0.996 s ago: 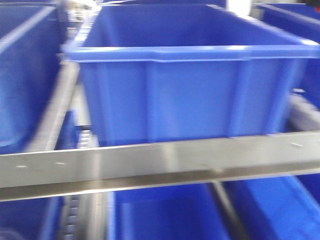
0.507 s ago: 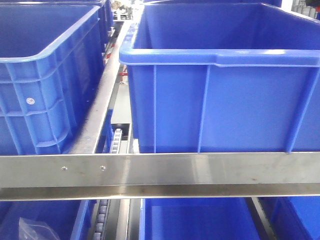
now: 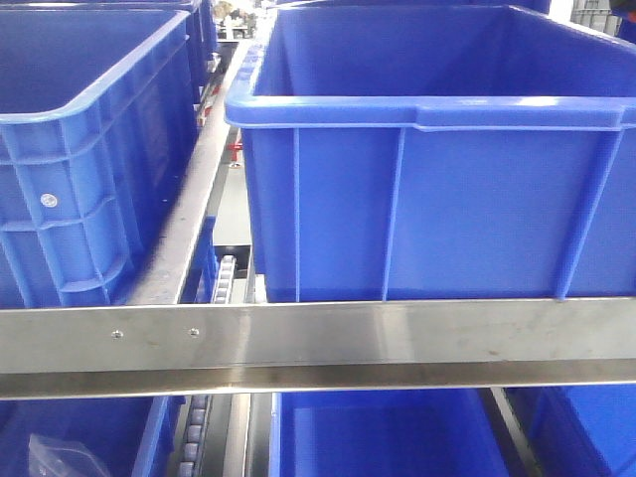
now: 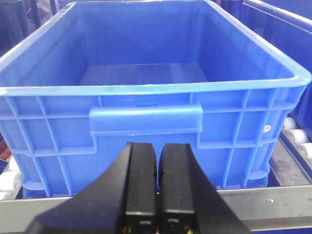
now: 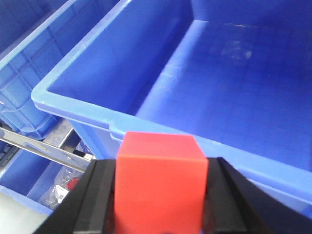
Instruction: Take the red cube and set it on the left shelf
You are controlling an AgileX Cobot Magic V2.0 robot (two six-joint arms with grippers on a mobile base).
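The red cube [image 5: 161,183] sits clamped in my right gripper [image 5: 161,195], filling the gap between the two black fingers [image 5: 95,195] so that each pad presses flat against one of its sides. Its top face shows clear above the fingers. Just beyond the cube, and below it, runs the pale rim of a blue bin [image 5: 161,126]; the cube hangs short of that rim, not over the bin's hollow. Further out, the bin's bare floor stretches away from my right gripper. Off to the left of it, lower down, a steel rail [image 5: 44,146] crosses, with another blue bin [image 5: 29,68] beyond it.

My left gripper [image 4: 157,175] has its fingers [image 4: 141,180] drawn together with only a thin slit between them, and nothing is held there. Directly ahead of it is the handle lip of a blue crate [image 4: 146,119], the crate's open inside lying further off. Under the crate, close to my left gripper, a steel bar [image 4: 273,204] runs across.

From the front view, a shelf beam [image 3: 397,338] lies nearest, two blue tubs behind it: the large tub [image 3: 427,199] and the left tub [image 3: 79,169], a metal divider [image 3: 189,209] between them.
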